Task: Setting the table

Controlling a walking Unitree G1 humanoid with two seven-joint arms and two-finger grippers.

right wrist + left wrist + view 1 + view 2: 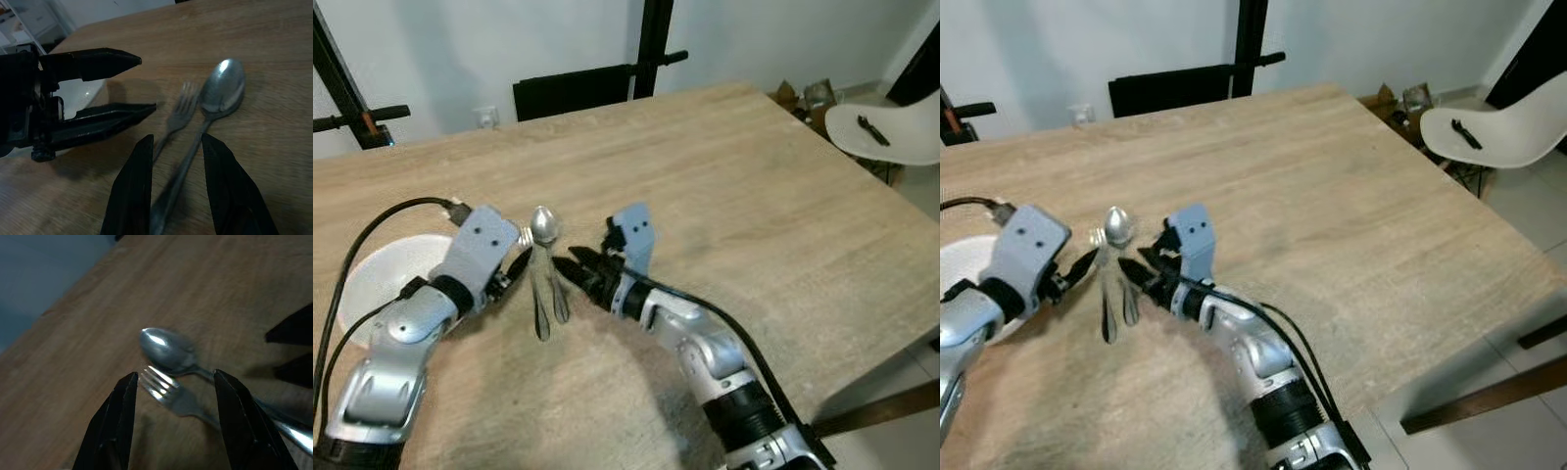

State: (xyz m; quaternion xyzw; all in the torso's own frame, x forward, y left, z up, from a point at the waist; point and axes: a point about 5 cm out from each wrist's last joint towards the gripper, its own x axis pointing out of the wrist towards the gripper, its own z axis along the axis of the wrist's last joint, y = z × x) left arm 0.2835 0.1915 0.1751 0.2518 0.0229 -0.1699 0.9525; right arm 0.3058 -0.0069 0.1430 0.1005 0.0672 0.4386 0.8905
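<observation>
Both pincers gape apart, left pincer (521, 262) and right pincer (570, 266) flanking the fork (168, 391) and spoon (544, 257); you risk grabbing both, they're touching

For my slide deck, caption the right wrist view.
Open right hand poised over spoon and fork, left hand opposite.
</observation>
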